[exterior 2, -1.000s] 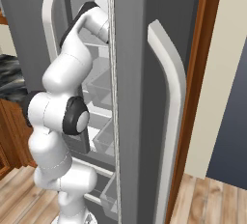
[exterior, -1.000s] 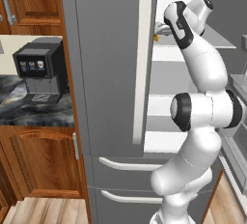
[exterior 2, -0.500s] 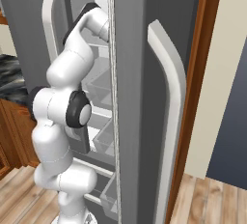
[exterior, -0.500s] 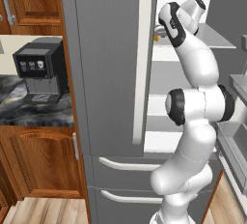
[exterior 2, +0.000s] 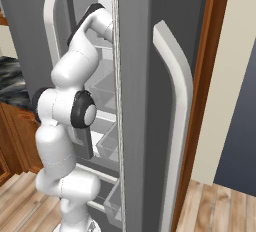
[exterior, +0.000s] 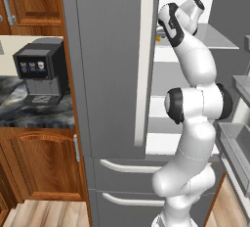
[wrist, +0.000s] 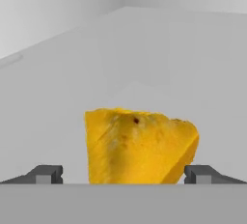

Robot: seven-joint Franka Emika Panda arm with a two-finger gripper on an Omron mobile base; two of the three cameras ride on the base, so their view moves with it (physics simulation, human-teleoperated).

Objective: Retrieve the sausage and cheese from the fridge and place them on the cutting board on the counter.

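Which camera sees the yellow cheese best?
The hand view: the cheese sits big and close between the open gripper tips. The left base view catches just a tiny yellow speck beside the arm. In the right base view I can't make it out.

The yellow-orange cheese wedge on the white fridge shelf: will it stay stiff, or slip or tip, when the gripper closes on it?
The yellow-orange cheese wedge looks like a solid block, so probably stiff. Its slanted side may let one of the fingertips slide. It rests on a broad base on the white fridge shelf, so tipping seems unlikely.
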